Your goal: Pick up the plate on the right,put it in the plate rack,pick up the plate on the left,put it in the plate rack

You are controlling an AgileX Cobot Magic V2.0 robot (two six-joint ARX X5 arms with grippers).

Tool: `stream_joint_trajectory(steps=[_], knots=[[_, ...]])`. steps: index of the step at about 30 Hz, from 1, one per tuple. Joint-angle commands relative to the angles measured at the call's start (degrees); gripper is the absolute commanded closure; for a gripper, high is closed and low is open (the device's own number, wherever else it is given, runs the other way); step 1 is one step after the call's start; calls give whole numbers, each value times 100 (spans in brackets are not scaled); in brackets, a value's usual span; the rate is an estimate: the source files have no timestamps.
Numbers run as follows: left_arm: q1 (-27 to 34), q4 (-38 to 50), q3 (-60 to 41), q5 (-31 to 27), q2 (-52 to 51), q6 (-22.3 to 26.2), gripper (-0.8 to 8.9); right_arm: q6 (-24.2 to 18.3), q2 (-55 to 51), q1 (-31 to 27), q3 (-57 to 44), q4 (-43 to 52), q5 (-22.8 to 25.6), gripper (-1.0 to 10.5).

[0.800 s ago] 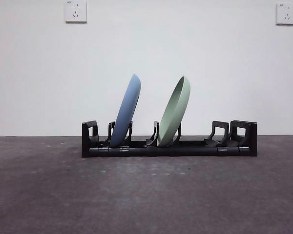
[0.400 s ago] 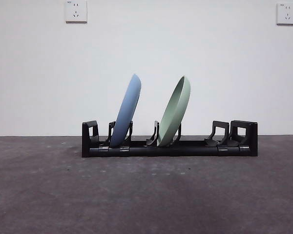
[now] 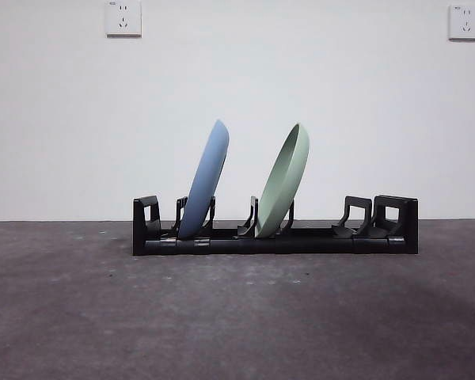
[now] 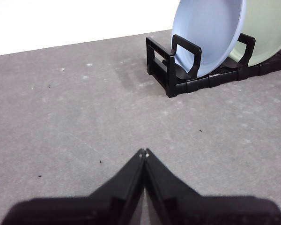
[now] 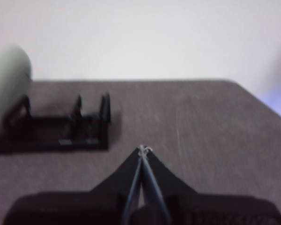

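Observation:
The black plate rack (image 3: 324, 239) stretches across the middle of the table in the front view. A blue plate (image 3: 206, 180) stands tilted in its left slots, and a pale green plate (image 3: 283, 180) leans in the slots beside it. No gripper appears in the front view. My left gripper (image 4: 144, 153) is shut and empty over bare table, well away from the rack's left end (image 4: 171, 65) and the blue plate (image 4: 208, 33). My right gripper (image 5: 143, 150) is shut and empty, off the rack's right end (image 5: 86, 126); the green plate (image 5: 9, 89) shows blurred there.
The grey table surface (image 3: 237, 317) runs in front of the rack. A white wall with two power sockets (image 3: 123, 17) stands behind it. In the right wrist view the table's corner edge (image 5: 253, 98) lies beyond the gripper.

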Motion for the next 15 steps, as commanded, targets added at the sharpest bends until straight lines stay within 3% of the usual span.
stream_joint_trajectory(steps=[1,15], knots=[[22,39,-61,26,2,-57,817,98,-195,-9,-369,20,105,946],[22,37,-61,26,2,-57,817,337,-332,-9,-966,179,122,946]])
